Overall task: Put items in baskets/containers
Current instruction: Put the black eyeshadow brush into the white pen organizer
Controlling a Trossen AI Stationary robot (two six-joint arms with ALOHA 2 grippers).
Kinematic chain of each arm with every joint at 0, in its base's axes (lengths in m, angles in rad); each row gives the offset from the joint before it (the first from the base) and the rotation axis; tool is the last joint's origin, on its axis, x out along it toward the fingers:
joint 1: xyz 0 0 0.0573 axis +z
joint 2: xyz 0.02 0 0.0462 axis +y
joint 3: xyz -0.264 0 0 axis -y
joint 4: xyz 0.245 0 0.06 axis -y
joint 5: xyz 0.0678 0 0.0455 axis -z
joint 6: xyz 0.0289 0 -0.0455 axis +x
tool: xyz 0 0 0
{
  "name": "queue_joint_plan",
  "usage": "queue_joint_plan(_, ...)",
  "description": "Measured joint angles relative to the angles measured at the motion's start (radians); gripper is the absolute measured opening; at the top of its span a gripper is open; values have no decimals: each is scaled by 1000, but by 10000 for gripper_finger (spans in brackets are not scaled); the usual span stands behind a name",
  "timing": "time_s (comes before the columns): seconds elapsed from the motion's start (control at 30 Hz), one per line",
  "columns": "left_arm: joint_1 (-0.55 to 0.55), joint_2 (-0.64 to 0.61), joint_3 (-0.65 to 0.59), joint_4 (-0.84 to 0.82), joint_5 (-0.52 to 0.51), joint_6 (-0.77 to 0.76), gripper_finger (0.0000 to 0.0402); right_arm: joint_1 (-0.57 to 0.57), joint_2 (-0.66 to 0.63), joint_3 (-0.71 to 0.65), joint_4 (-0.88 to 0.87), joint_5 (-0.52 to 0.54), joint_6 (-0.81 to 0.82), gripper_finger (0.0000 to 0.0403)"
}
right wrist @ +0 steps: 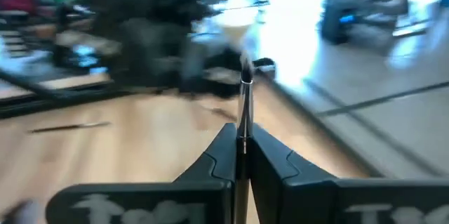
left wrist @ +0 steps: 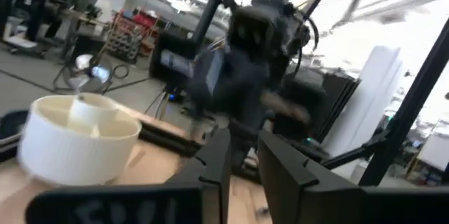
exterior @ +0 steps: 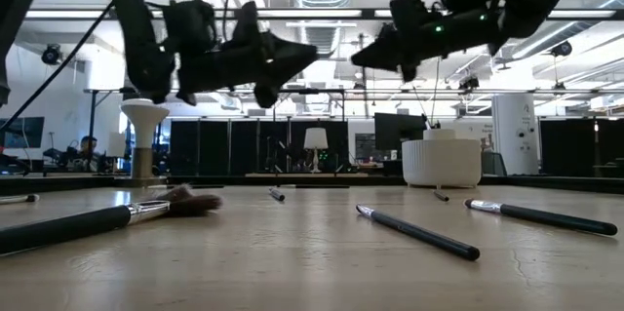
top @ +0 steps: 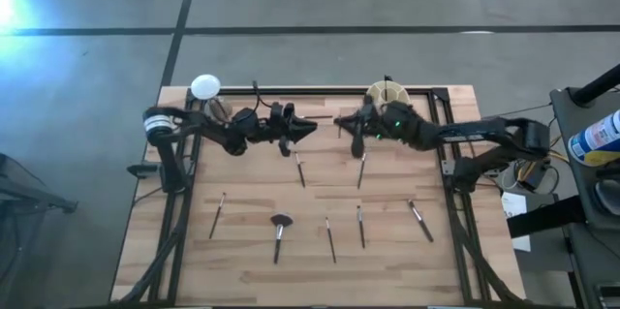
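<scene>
Two grippers meet nose to nose above the table's (top: 242, 251) far edge. Right gripper (right wrist: 242, 143): fingers pinched on a thin makeup brush (right wrist: 245, 104), its shaft projecting forward, apparently a handover so the arm nearer the divided cup (top: 389, 96) can deposit it. Left gripper (left wrist: 242, 155): fingers set narrowly apart, nothing visibly between them. The cup sits near the far right corner; seven brushes (top: 360, 227), including a fluffy-headed one (top: 280, 231), lie mid-table and toward the near edge.

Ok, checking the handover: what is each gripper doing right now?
Left gripper: slightly open, nothing visibly held.
Right gripper: shut on a thin brush.
</scene>
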Motion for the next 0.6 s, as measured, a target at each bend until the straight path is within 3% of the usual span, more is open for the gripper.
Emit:
queue_joint_plan(0.33,-1,-78,-140,-10,-11,95,71,-355,-219,-35,-189,27,-99,14)
queue_joint_plan(0.6,0,-75,-146,-74,-53,136,71,-543,-180,-63,-198,12,-96,13)
